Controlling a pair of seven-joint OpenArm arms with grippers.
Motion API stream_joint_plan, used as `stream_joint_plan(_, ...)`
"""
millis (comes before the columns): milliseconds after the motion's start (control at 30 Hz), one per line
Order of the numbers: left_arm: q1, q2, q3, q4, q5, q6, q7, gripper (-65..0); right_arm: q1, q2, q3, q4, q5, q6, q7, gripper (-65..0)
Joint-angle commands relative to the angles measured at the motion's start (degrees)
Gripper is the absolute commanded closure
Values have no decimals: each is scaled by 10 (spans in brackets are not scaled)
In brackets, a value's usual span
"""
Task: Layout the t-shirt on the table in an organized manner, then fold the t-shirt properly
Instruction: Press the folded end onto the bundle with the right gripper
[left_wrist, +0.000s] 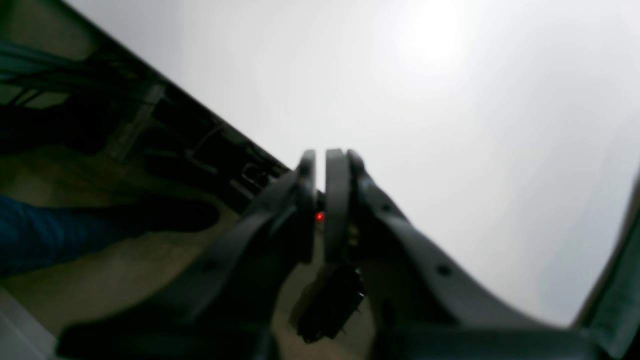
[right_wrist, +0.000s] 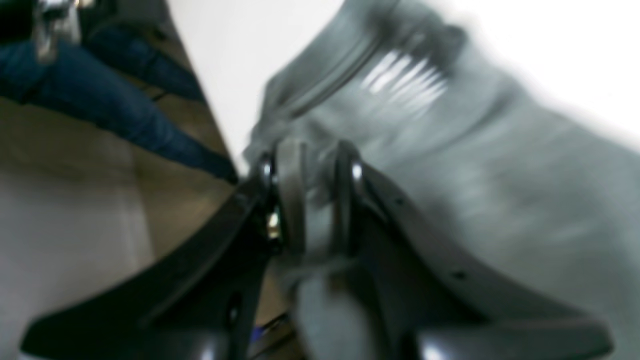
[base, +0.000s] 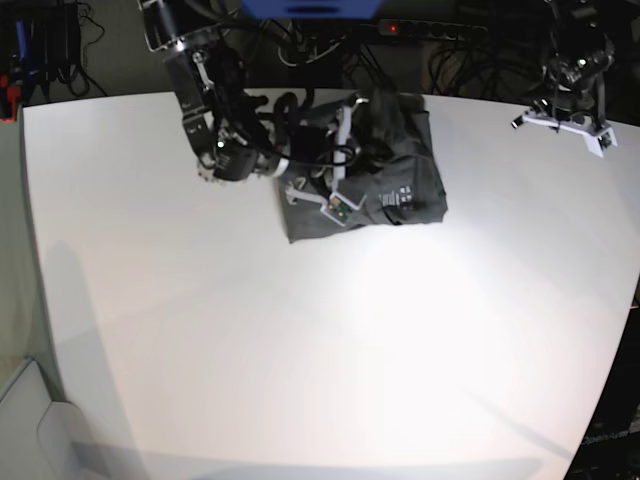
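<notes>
Hovering over bare white counter (left_wrist: 450, 125), the left gripper (left_wrist: 325, 160) had its jaws pressed together, empty. At the right wrist, the right gripper (right_wrist: 312, 155) pinched blurred t-shirt (right_wrist: 475, 175) cloth. From the base view, the shirt lay bunched far-centre.

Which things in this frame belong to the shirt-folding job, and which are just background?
Job: t-shirt, bunched at the table's far side; table; right pincer, on the shirt's cloth; left pincer, shut, over bare table.

Background: cables behind the table; blue-trousered leg beside it.
</notes>
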Motion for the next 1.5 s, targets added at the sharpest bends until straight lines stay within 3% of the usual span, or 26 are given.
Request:
stream_joint_plan(0, 0, -5, -4, 17, 4, -3, -7, -38, 5, -5, 0, 11, 13, 4, 16, -92)
stream_joint_plan(133, 4, -4, 0, 41, 4, -4, -6, -38, -2, -6, -3, -6, 12, 4, 65, -94)
stream_joint_plan(300, 15, 11, -3, 49, 4, -5, -6, -38, 24, -7, -3, -77, 12, 4, 88, -95)
stream_joint_plan(433, 17, 15, 0, 49, 6, -6, -6, -38, 34, -29, -5, -117, 12, 4, 104, -96)
stream_joint_plan(667, 18, 15, -3, 49, 5, -6, -6, -38, 36, -32, -96, -165, 11, 4, 167, -96)
stream_joint_plan(833, 17, 15, 0, 49, 5, -6, -6, -38, 62, -32, -119, -253, 11, 4, 209, -96)
stream_joint_plan(933, 14, 15, 1, 49, 4, -6, -6, -38, 77, -32, -125, -264, 11, 4, 209, -96)
stream_joint_plan(1067, 16, 15, 1, 49, 4, -6, -6, -38, 75, -18, -125, -188, 12, 4, 201, -96)
stream_joint_plan(1267, 17, 16, 1, 49, 3, -7, -6, -38, 83, 14, -121, -57, 11, 4, 121, -96)
stream_joint_plan(1467, 15, 31, 1, 62, 3, -7, -6, -38, 117, 39, -80, -99, 11, 4, 121, -96)
